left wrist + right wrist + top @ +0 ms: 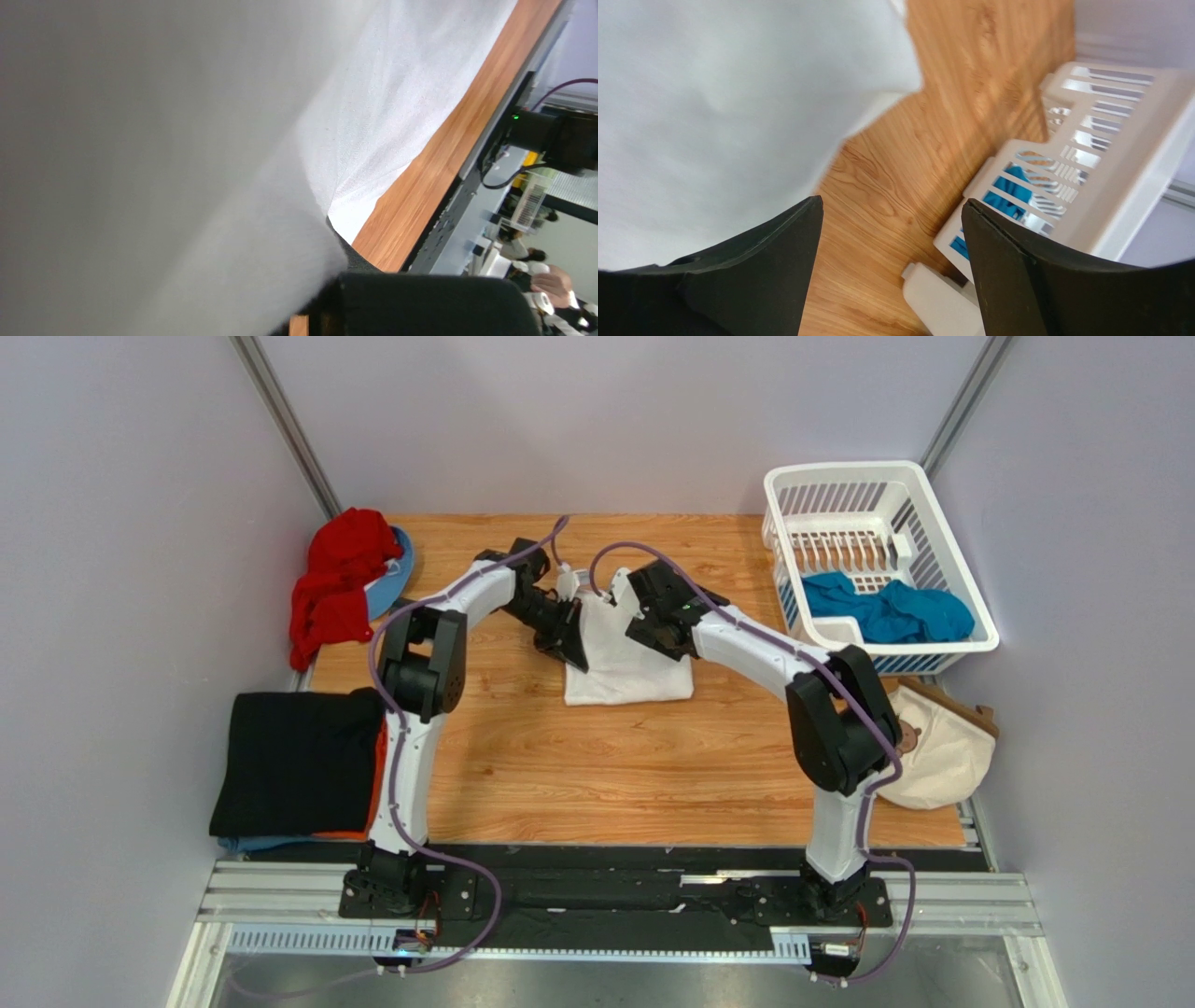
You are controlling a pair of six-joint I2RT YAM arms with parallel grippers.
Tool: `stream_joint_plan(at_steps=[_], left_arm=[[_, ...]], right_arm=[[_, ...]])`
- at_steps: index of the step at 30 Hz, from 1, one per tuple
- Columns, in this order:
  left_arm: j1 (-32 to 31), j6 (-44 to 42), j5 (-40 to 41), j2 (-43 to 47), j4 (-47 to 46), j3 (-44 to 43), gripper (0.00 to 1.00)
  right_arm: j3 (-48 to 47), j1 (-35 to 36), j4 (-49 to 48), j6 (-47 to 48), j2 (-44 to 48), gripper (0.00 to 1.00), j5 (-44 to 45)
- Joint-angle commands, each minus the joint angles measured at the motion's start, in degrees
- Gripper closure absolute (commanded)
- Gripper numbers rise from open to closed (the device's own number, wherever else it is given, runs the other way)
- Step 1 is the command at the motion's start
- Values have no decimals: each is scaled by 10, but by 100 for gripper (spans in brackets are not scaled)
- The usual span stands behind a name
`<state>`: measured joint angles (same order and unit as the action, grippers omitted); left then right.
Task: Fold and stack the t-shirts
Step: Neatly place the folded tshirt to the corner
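A partly folded white t-shirt (627,665) lies on the wooden table (589,770), toward the back centre. My left gripper (568,640) is at the shirt's left edge, shut on the white cloth (393,105), which fills its wrist view and drapes over one dark finger (421,304). My right gripper (654,616) (891,204) hovers open at the shirt's upper right, with bare wood between its fingers and white cloth (724,105) beside the left one. A folded black t-shirt (298,753) tops a pile at the left table edge, with an orange edge (376,773) showing beneath. A teal t-shirt (887,611) lies in the basket.
A white slatted laundry basket (968,581) (1102,140) stands at the back right. A red cloth heap (341,581) lies at the back left corner. A cream cloth bag (943,745) hangs over the right table edge. Grey walls enclose the table.
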<state>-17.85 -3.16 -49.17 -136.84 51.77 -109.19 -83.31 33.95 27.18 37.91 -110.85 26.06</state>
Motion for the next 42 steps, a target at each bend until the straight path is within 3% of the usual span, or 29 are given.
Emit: stream_joint_plan(at_steps=[1, 16, 24, 35, 42], left_arm=[[43, -68, 77, 110, 65, 17, 100], [113, -235, 290, 352, 220, 111, 100], [152, -293, 409, 478, 257, 214, 100], [301, -387, 478, 645, 313, 313, 100], [380, -453, 543, 728, 300, 392, 100]], right_arm=[[29, 1, -11, 17, 93, 22, 39], [93, 1, 2, 1, 168, 22, 33], [128, 3, -13, 1, 182, 22, 25], [153, 2, -23, -5, 185, 23, 10], [162, 2, -23, -9, 190, 22, 0]])
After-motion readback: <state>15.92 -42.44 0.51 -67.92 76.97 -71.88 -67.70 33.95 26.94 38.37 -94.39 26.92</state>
